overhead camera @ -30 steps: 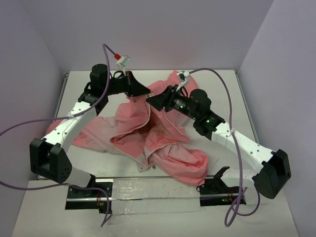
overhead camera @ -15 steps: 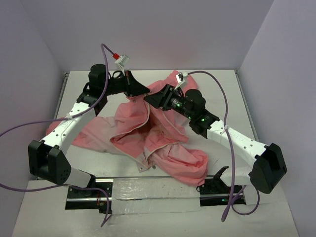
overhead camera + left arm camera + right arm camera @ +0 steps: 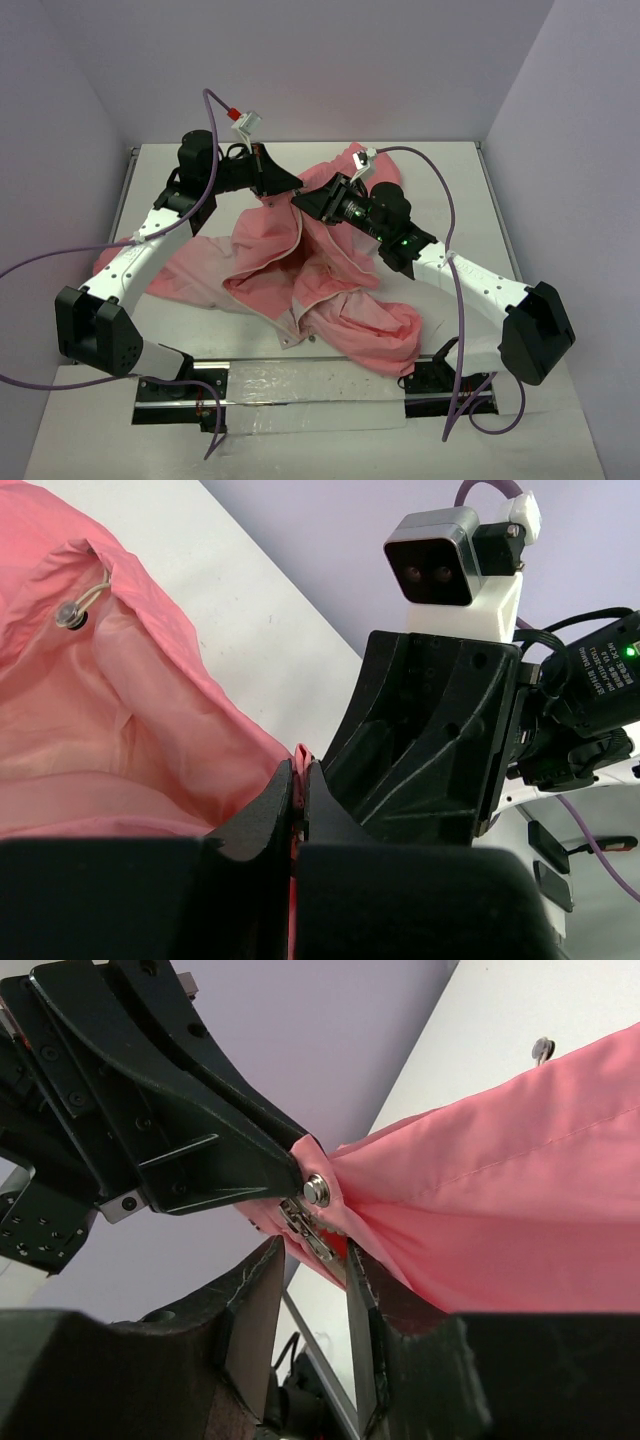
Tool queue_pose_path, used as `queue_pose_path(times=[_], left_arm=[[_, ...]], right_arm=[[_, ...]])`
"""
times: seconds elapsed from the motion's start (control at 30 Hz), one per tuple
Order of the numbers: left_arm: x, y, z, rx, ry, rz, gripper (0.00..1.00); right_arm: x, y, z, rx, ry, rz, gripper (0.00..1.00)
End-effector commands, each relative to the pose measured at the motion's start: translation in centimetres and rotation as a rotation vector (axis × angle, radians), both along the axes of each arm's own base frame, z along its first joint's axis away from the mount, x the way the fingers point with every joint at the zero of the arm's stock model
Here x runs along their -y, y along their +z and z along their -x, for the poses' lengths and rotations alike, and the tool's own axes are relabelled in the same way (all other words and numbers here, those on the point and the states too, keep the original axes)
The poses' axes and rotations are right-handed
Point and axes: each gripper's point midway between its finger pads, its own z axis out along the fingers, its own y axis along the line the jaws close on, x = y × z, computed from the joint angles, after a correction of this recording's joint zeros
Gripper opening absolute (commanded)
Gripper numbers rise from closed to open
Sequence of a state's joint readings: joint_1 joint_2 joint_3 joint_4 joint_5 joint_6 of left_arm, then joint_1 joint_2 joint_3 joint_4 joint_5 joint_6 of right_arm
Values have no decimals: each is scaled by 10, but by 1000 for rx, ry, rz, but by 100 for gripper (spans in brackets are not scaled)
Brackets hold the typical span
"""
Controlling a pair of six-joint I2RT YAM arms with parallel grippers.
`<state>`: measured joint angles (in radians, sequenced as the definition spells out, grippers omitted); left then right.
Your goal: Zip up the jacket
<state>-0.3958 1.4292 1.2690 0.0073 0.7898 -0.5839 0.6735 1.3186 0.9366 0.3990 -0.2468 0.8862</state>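
Pink jacket [image 3: 330, 270] crumpled on bench [image 3: 450, 170], long axis far-to-near, left hand [image 3: 300, 780] clenched on its raised far edge, right hand [image 3: 310, 1260] flanking the zipper pull [image 3: 308, 1235], grip unclear

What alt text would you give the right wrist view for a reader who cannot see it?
The right pincer sits at the bottom, its two black fingers open on either side of a metal zipper pull at the edge of a pink jacket. Just above, the left pincer clamps that edge beside a silver snap.
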Motion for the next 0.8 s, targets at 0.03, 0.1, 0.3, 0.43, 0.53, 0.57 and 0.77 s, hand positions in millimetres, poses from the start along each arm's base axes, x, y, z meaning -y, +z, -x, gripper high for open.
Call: queue_pose_path(times=[0.03, 0.1, 0.3, 0.43, 0.53, 0.57, 0.77], left_arm=[[-1, 24, 11, 81, -27, 27, 0], [-1, 23, 11, 78, -26, 29, 0], [-2, 21, 12, 80, -24, 21, 0], [-2, 21, 11, 79, -26, 20, 0], [-1, 21, 11, 82, -27, 20, 0], [-1, 20, 11, 82, -28, 20, 0], [-2, 22, 12, 84, -29, 23, 0]], right_arm=[[11, 28, 0, 80, -43, -65, 34], [11, 28, 0, 82, -41, -66, 28], [12, 30, 1, 90, -43, -72, 31], [14, 34, 2, 102, -46, -75, 37], [17, 39, 4, 113, -58, -81, 37], [18, 39, 4, 117, -60, -80, 37], [15, 41, 2, 119, -54, -75, 22]])
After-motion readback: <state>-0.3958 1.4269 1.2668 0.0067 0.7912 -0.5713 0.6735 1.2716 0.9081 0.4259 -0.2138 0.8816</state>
